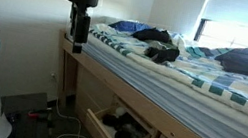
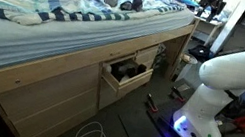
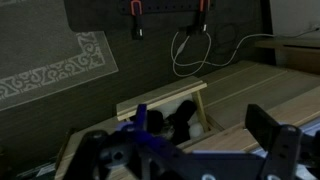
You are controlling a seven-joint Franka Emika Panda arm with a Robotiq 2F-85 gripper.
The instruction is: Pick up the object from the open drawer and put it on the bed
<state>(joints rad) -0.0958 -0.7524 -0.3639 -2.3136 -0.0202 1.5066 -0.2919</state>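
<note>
In an exterior view, my gripper (image 1: 78, 41) hangs at mattress height by the corner of the bed (image 1: 222, 91), well above the open drawer (image 1: 102, 128). The dark object (image 1: 126, 132) lies inside the drawer.

In an exterior view from the far side, the drawer (image 2: 111, 78) stands pulled out with the object (image 2: 130, 70) in it. The white arm (image 2: 221, 76) rises beside it.

In the wrist view, I look down on the drawer (image 3: 160, 100) and the object (image 3: 186, 118). The gripper (image 3: 185, 155) is spread wide, its fingers (image 3: 272, 140) far apart and holding nothing I can make out.

I judge nothing is done yet: descent, grasp, lift and placing on the bed all remain.
</note>
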